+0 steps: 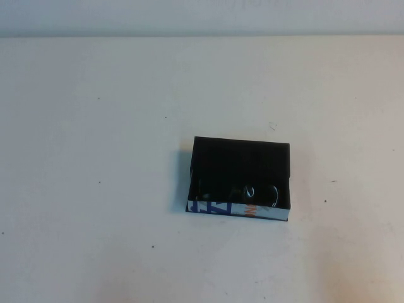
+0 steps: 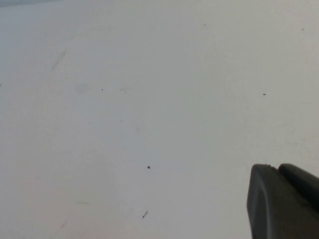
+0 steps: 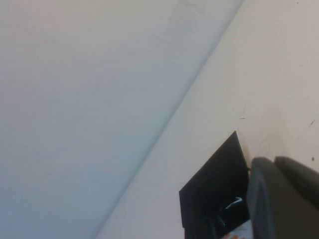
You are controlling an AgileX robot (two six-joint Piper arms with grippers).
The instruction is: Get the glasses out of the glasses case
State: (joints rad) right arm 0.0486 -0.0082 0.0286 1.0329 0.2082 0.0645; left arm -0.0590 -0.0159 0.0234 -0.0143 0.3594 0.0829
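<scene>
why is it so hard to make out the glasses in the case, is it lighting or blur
High view: soft, even light, but the glasses are dark against the black inside of the glasses case; only small glints on the lenses show. Right wrist view: the right gripper is a blurred dark mass covering part of the case. Left wrist view: the left gripper is likewise blurred, over bare table.

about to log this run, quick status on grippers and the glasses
Left gripper over bare table, away from the work. Right gripper still away from the glasses case. Glasses inside open case, untouched. Nothing in the way.
</scene>
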